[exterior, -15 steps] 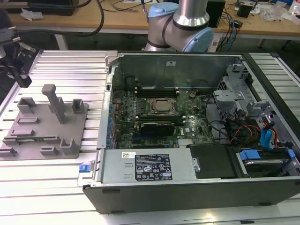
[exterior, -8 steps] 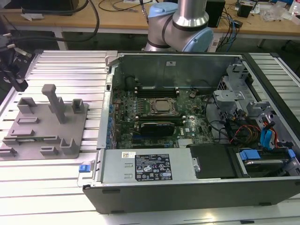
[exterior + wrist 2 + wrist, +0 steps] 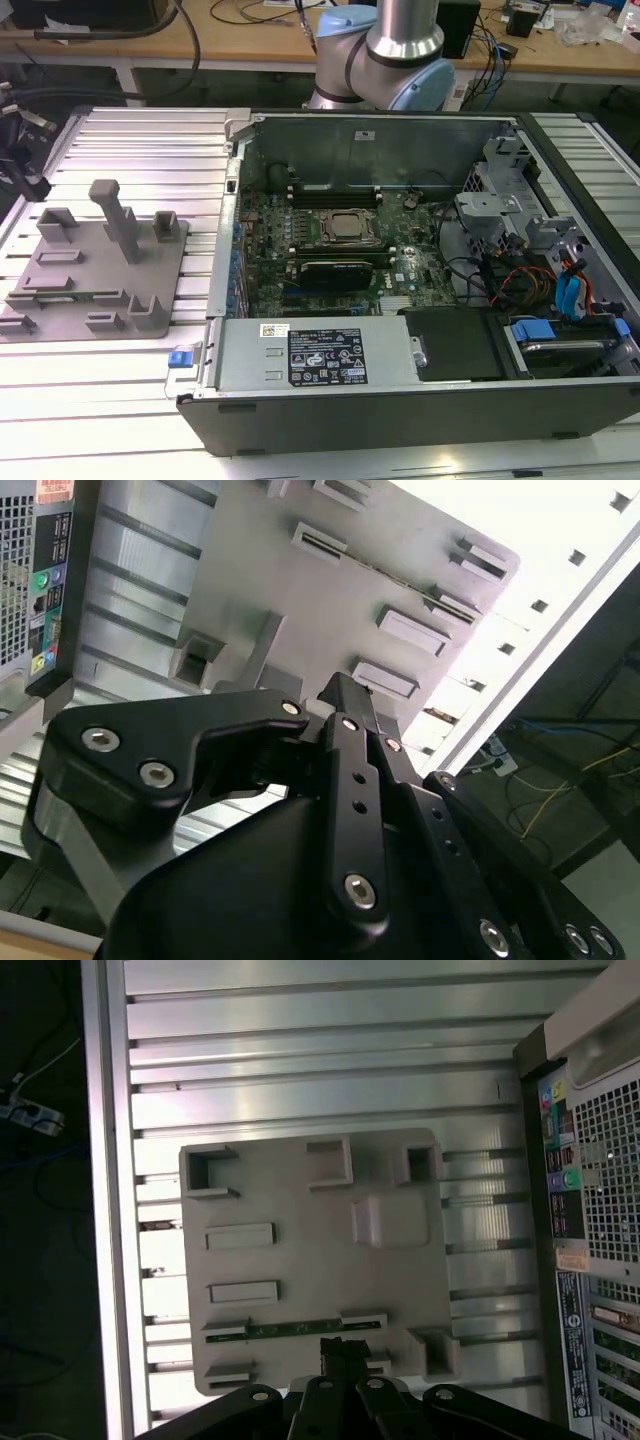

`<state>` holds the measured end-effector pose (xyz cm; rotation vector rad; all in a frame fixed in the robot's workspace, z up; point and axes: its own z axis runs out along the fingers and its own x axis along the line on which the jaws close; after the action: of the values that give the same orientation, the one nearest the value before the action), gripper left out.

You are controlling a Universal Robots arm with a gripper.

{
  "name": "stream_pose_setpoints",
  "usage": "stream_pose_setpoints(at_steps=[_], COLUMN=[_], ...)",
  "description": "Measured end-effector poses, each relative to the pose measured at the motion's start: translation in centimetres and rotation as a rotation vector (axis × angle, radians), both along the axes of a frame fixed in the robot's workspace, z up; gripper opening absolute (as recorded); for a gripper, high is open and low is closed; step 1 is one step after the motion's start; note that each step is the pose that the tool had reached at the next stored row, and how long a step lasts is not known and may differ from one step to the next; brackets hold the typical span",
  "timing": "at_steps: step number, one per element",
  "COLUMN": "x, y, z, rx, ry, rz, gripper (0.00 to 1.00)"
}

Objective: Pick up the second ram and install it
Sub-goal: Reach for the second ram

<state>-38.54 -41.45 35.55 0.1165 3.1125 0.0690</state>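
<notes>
Black gripper [image 3: 345, 1348] links loom closest in the first wrist view. Its fingers seem drawn close together with nothing between them, held high, well away from the second ram [image 3: 290, 1330]. That green stick sits on edge in a slot of the grey tray [image 3: 300, 1260], not yet lifted, so pickup and install both remain. Raised blocks crowd the slot's ends. The open case [image 3: 400, 425] stands well apart, its walls hemming the memory slots [image 3: 335, 187].
</notes>
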Motion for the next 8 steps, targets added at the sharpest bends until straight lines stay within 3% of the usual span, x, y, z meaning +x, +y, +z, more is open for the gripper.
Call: stream_pose_setpoints(at_steps=[8], x=[-1.6], y=[-0.12], z=[-0.76], rx=[-0.0001], ry=[0.0], rz=[0.0], gripper=[0.08])
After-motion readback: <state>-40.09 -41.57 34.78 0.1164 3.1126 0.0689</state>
